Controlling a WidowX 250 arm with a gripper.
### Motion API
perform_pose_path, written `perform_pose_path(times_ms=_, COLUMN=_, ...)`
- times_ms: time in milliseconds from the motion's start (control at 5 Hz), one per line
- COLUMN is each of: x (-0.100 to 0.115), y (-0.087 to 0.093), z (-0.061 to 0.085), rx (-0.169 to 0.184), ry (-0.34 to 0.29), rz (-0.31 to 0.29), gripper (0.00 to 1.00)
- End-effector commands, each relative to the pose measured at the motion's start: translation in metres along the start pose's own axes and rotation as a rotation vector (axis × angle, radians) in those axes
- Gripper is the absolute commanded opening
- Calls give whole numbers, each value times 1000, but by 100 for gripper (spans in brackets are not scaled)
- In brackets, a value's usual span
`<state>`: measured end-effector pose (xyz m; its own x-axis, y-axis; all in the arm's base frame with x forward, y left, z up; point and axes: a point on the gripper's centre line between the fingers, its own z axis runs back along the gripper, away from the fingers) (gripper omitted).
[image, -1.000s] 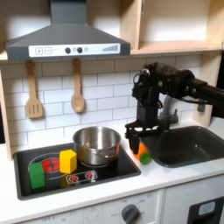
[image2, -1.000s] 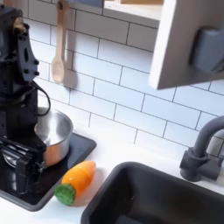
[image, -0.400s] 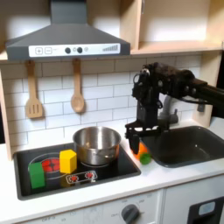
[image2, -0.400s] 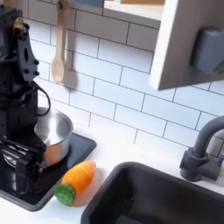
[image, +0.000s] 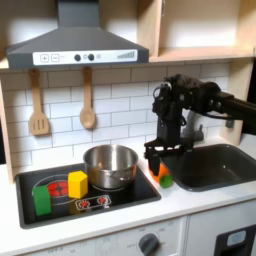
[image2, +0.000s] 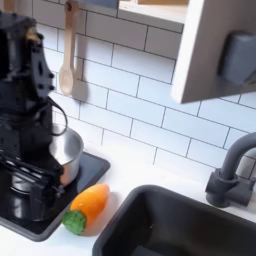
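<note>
- Black and boxy, the claw (image: 159, 158) hangs low just beside the carrot (image: 163, 176) in the first exterior view; in the second exterior view the claw (image2: 33, 183) sits to the left of the carrot (image2: 85, 206). Whether its fingers are spread or pressed together I cannot tell, as the shape is dark and blurred.
- The carrot, orange with a green end, lies on the white tabletop (image: 190, 201) between the hob (image: 120, 200) and the sink (image: 222, 163).
- Judging from the pose, a good grip calls for centring over the orange body and closing across its narrow width, clear of the pot (image: 110, 164).
- Count: one carrot, one steel pot, one yellow block (image: 77, 184), one green block (image: 42, 200), two wooden utensils (image: 88, 105) on the tiled wall, one tap (image2: 232, 172).
</note>
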<state>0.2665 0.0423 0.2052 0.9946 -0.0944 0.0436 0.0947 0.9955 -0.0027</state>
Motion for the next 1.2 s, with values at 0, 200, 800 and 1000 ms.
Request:
perform_pose_path(times_ms=0, x=17, y=-21, z=-10, rx=-12, ry=-13, rz=3, gripper=100)
perform_pose_path(times_ms=200, x=25, y=-27, z=-13, rx=-15, ry=-17, rz=14, gripper=100)
perform_pose_path(times_ms=800, x=52, y=-2, z=-8, rx=-5, ry=-37, rz=89, gripper=100)
perform_pose_path(times_ms=1000, x=64, y=14, z=2, rx=-6, ry=-55, rz=127, gripper=100)
